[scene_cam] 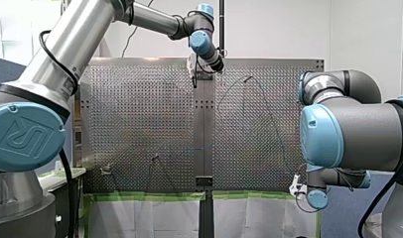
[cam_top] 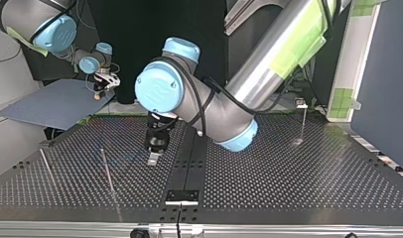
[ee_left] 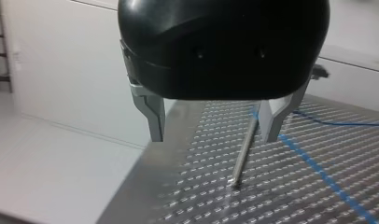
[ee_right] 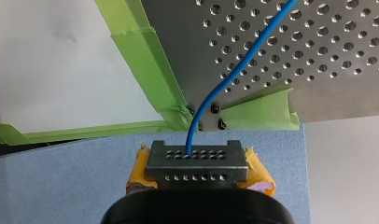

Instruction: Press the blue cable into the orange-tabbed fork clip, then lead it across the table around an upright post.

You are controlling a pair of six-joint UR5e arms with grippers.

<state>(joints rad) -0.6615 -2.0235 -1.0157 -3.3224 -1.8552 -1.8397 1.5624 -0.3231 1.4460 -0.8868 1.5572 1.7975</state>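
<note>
The blue cable (ee_right: 234, 70) runs from my right gripper (ee_right: 197, 156) out over the perforated table (ee_right: 318, 93). That gripper's yellow pads (ee_right: 260, 175) are shut on the cable's end, off the table's corner. In the front view the cable (scene_cam: 269, 119) rises faintly across the table's right half. My left gripper (ee_left: 214, 138) hangs open just above the table, far from the cable's held end. A thin upright post (ee_left: 241, 154) stands just ahead of it, close to one metal finger (ee_left: 271, 123). The top view shows this gripper (cam_top: 153, 156) beside a post (cam_top: 108, 173). No orange-tabbed clip can be made out.
More upright posts stand at the top view's left (cam_top: 46, 166) and far right (cam_top: 302, 124). Green tape (ee_right: 145, 60) lines the table's edge by my right gripper, above a blue-grey foam sheet (ee_right: 61, 182). A black bracket (cam_top: 181, 196) sits on the table's centre seam.
</note>
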